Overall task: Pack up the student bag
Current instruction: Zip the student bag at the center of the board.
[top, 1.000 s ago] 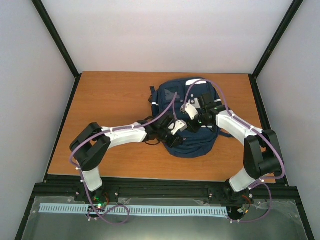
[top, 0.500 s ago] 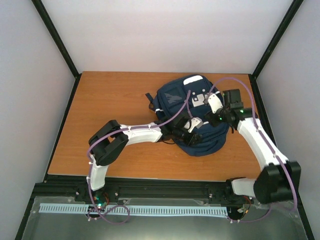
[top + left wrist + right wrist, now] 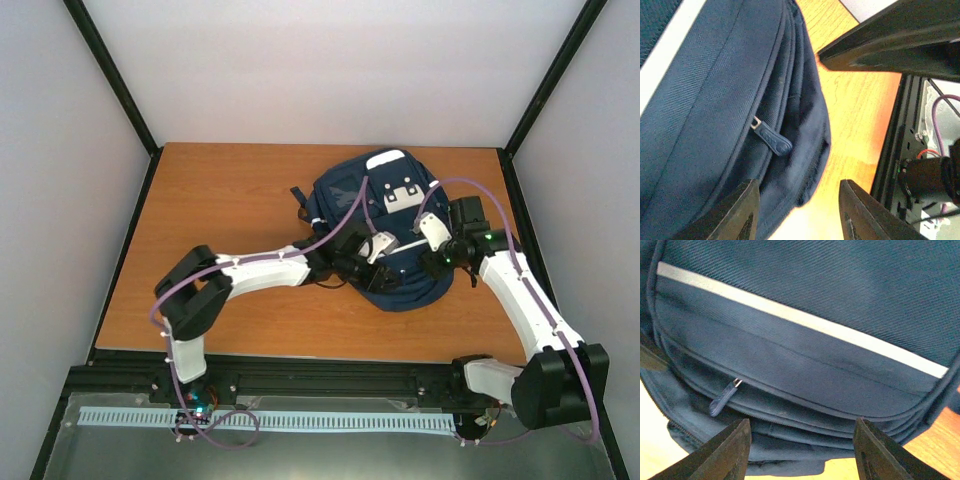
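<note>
1. Arms in white casing, two of them, rise from the near edge of a wood-grain counter (image 3: 230, 190) and bend inward toward one object.
2. Left claw (image 3: 799, 184) is open, with nothing between its dark fingers. It sits low against the near left side of the bag, and a short navy zip pull (image 3: 772, 141) lies just beyond its fingertips.
3. Right claw (image 3: 802, 422) is also open and empty. It faces the bag's right side, where the same zip pull (image 3: 721, 399) hangs on the curved front pocket, off to the left of the claw's centre line.
4. Student bag (image 3: 405, 295), navy blue and bulky, lies flat on the right half of the counter, with its white patches at the far end. A white reflective stripe (image 3: 800, 320) crosses the front panel above the pocket.
5. No loose items to pack are visible, so the step in hand is probably working a zipper.
6. To do it well, one claw should centre on a pull tab and pinch it squarely across its flat faces.
7. The other claw should pin the fabric nearby so the soft bag does not drag along.
8. The pull should follow the curve of the zip track, not go straight, or the slider may jam.
</note>
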Tool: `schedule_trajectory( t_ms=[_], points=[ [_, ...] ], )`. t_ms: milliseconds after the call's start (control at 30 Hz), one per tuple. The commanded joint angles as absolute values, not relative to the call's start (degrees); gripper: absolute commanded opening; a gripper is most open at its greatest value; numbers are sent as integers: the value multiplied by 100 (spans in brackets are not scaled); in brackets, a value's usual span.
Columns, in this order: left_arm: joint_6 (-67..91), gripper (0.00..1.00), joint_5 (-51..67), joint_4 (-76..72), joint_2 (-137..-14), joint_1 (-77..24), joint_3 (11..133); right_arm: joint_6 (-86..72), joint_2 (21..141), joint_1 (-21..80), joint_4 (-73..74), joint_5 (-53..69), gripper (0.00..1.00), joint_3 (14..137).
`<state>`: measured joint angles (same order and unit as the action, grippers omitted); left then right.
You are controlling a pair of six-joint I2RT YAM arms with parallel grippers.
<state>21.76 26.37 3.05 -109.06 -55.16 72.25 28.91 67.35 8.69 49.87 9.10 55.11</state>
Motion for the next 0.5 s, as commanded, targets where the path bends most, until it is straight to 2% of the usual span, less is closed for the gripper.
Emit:
schedule_trajectory(
  t_ms=[0, 67, 467],
  points=[
    [1764, 46, 2191, 888, -10022, -5519, 6972, 2957, 6914, 853, 5355, 1266, 57, 5669],
    [1680, 50, 2088, 1021, -9840, -5513, 6817, 2941, 7060, 861, 5399, 1408, 57, 5738],
    [2767, 50, 698, 570, -9273, -5517, 5855, 2792, 8048, 1174, 5517, 1933, 58, 6092]
  ],
)
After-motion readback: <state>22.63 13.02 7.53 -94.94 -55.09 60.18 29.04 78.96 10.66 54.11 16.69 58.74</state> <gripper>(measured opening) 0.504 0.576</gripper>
